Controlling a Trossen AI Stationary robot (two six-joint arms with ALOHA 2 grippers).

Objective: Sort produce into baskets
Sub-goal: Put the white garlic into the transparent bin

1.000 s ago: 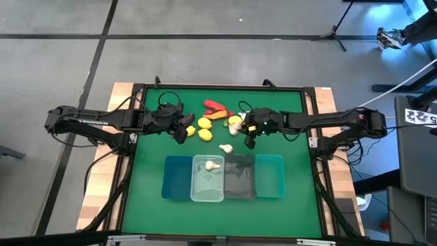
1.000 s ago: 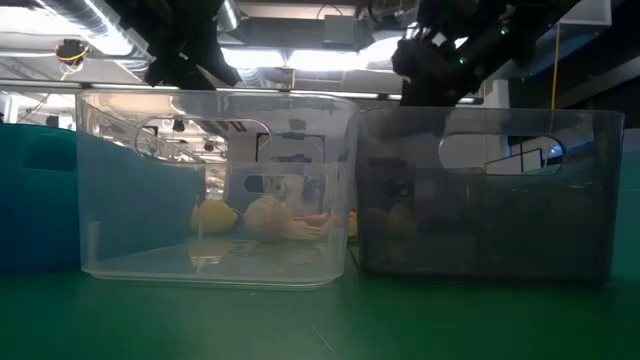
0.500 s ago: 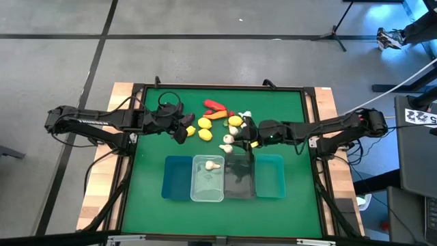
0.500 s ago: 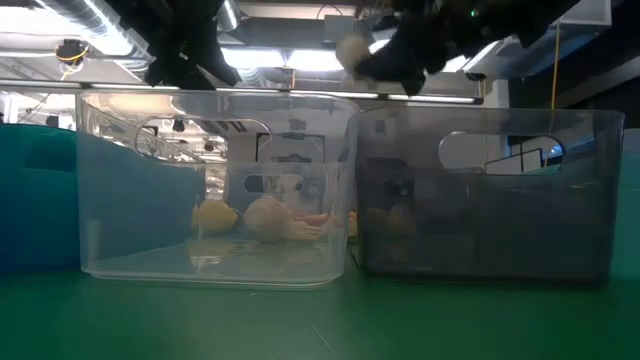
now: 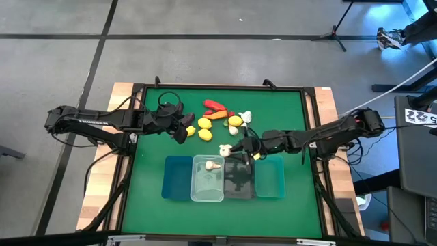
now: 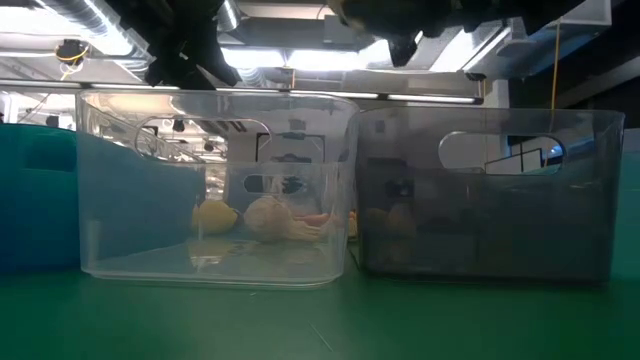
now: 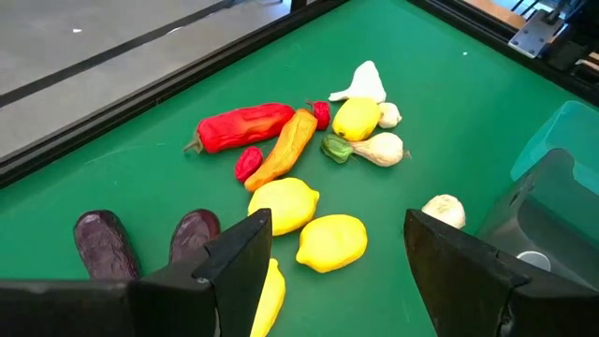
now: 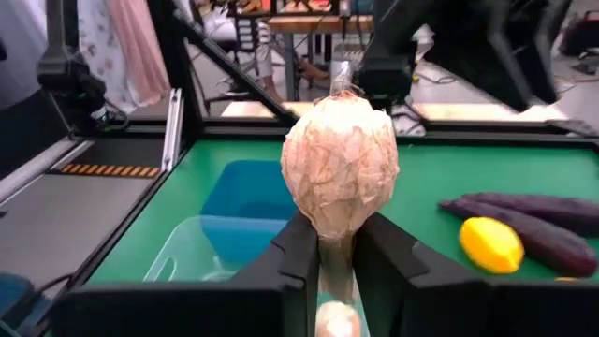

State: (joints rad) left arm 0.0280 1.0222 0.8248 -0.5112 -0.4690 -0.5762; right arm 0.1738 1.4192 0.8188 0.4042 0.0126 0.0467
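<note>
A garlic bulb (image 8: 340,168) is pinched by its narrow stem between your right gripper (image 5: 244,148)'s fingers, bulb end outward, held in the air near the far rims of the clear bin (image 5: 207,188) and the dark grey bin (image 5: 240,184). You are in the carry step of this piece, and the drop is not yet made. One garlic bulb (image 5: 213,164) already lies in the clear bin, so I judge that bin the target; the next move calls for bringing the gripper squarely over its opening before you let the fingers part, since from above it looks closer to the grey bin's edge, though that is hard to tell exactly.

The bulb is pale, papery and ribbed, fat at one end and tapering to a thin neck, so the hold is slim. The bins are smooth rigid plastic with upright walls.

Your left gripper (image 7: 329,271) waits with fingers apart above the far-left part of the green mat (image 5: 150,157), by three glossy lemons (image 7: 309,225), with dark purple, wrinkled eggplants (image 7: 150,243) beside them and a shiny red pepper (image 7: 239,125) further off.
</note>
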